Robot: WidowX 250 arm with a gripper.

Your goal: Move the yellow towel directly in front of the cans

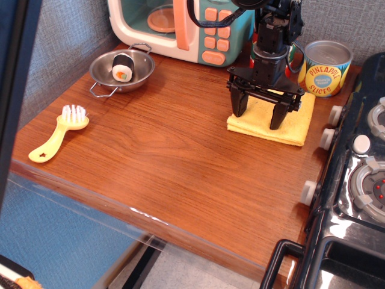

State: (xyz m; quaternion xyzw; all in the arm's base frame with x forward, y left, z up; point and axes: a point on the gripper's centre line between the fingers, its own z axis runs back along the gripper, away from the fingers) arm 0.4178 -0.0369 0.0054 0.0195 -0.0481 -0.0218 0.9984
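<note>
Yellow towel (pixel 289 123) on brown wood-grain table (pixel 156 156) — black end effector (pixel 258 114); yellow-and-blue pineapple can (pixel 325 69).
</note>
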